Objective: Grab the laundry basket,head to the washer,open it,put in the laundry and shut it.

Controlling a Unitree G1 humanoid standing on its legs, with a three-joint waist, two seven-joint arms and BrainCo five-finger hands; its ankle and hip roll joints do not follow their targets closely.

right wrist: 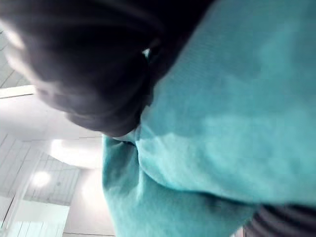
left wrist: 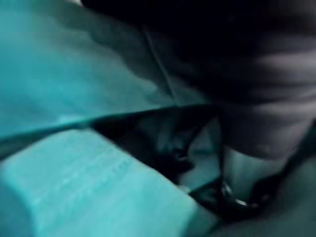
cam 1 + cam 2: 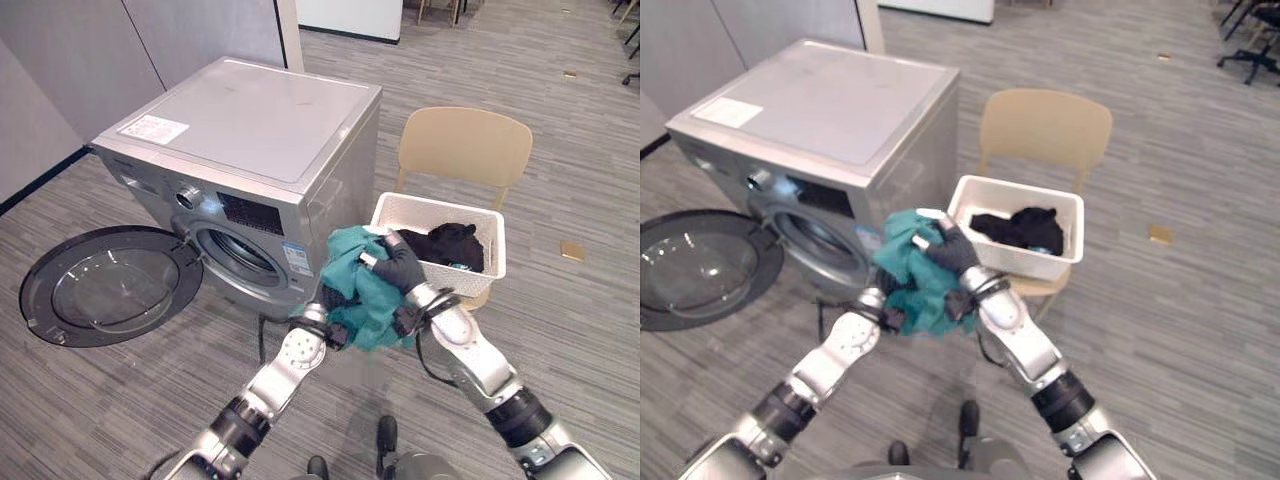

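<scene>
- The head views show both hands raised together with one bunched teal garment point(image 3: 352, 285) between them; the right hand point(image 3: 398, 265) sits on the upper side of the bundle, its fingers curled into the cloth.
- The left hand point(image 3: 333, 318) is at the lower side of the same bundle; its fingers are buried in the folds, so the head views do not tell whether they are closed.
- The left wrist view shows teal cloth pressed close, with dark shapes behind it too blurred to read.
- The right wrist view shows the same teal cloth hanging past that hand's dark cover, with a pale ceiling beyond it, which the head views do not show.
- Count: one silver front-loading washer point(image 3: 255, 160), one round door point(image 3: 110, 285), one white laundry basket point(image 3: 400, 212), one tan chair point(image 3: 466, 148).
- The basket stands on the chair seat just beyond the right hand and holds one dark garment point(image 3: 452, 243).
- The washer stands beyond the left hand, its door swung fully open to the left, the drum opening point(image 3: 235, 255) uncovered and facing the robot.
- Grey striped floor point(image 3: 590, 180) lies open to the right of the chair and between the hands and the drum; the chair stands just beside the washer's right wall.
</scene>
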